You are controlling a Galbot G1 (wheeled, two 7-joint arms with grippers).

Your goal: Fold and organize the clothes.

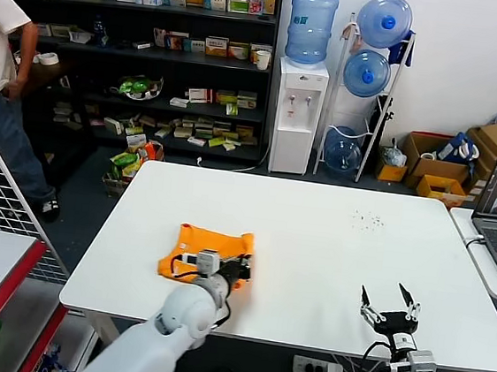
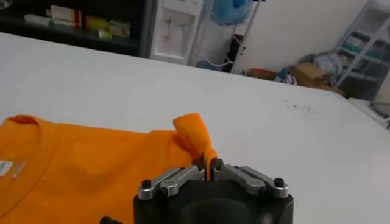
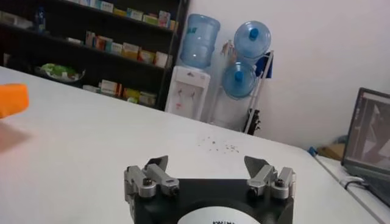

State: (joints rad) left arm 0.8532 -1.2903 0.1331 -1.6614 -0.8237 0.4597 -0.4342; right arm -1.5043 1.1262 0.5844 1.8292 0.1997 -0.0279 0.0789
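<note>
T-shirt (image 1: 206,253), bright orange, lying partly folded near table (image 1: 331,248) front-left edge, head view. Left gripper (image 2: 209,168) pinching raised fabric fold, jaws closed on it, left wrist view. Right gripper (image 3: 209,169) sitting wide open, holding nothing, right wrist view.

Orange T-shirt (image 1: 211,250) is lying smooth and partly folded near the table's front edge, toward the left corner; collar label is showing, and one pinched fold is standing raised.
</note>
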